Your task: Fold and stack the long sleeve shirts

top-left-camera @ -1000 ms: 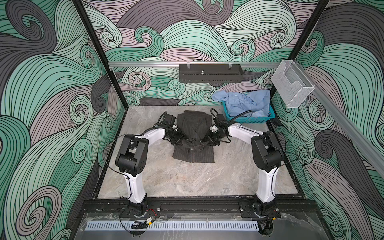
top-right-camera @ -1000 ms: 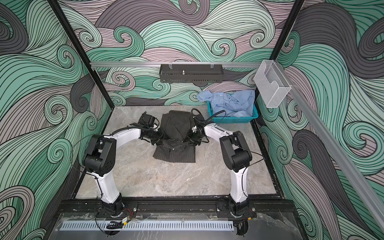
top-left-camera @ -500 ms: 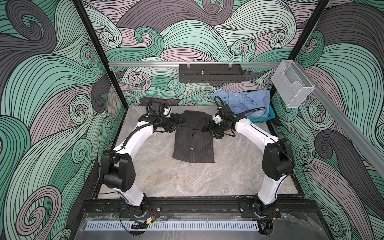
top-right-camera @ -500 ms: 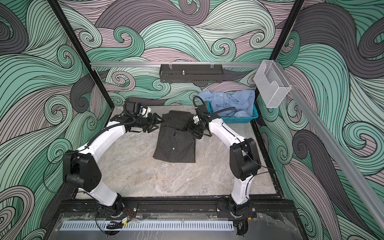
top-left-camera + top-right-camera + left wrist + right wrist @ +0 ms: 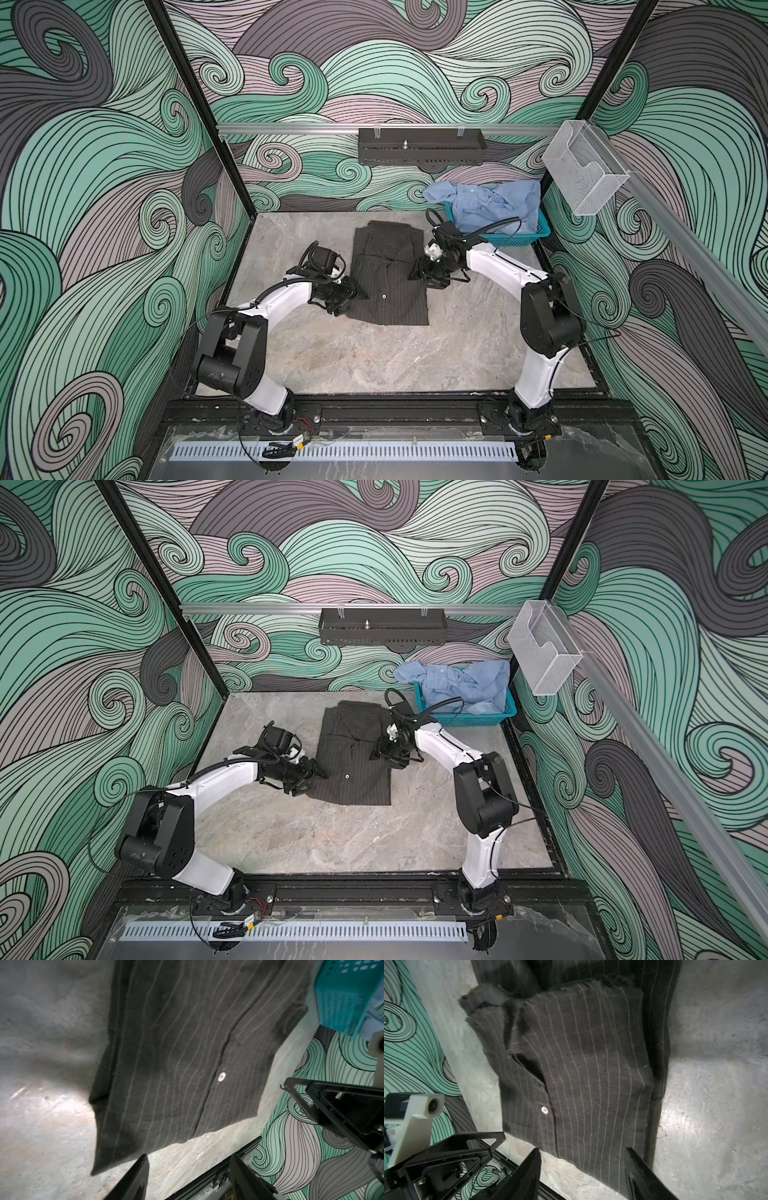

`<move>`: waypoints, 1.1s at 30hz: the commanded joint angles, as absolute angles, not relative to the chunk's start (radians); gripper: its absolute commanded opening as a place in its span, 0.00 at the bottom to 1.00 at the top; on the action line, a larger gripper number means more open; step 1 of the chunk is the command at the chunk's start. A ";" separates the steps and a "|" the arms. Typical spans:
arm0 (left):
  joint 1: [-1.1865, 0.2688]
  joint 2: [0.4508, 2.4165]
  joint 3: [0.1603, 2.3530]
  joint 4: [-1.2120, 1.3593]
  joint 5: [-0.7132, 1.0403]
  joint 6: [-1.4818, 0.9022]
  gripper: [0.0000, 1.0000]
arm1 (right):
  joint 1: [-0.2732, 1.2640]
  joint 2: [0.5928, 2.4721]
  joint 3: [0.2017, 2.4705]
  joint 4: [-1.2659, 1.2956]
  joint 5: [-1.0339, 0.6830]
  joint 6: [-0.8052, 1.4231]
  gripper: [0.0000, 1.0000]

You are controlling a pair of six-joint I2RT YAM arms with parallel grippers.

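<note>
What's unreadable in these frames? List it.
- Crumpled light blue cloth shirt: lower part hidden by teal plastic mesh basket wall, both top views.
- Folded dark pinstriped cloth shirt: one end cut off by frame edge, both wrist views; edges motion-blurred.
- Its lower layers: covered by top panel, all views.

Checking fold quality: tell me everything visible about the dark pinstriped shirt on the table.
The dark pinstriped shirt is charcoal woven-looking cloth with thin light stripes, folded into a long rectangle, lying flat on the table, placket up with one white button showing. Its near end is doubled over. It lies apart from the teal basket. The left gripper and right gripper flank its long edges, both open, holding nothing.
</note>
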State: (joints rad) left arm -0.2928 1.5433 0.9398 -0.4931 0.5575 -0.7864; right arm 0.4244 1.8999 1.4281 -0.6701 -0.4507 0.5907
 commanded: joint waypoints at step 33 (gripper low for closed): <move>-0.543 1.711 1.060 -0.251 0.457 -0.974 0.49 | 0.433 2.178 1.905 -0.731 -0.115 0.209 0.42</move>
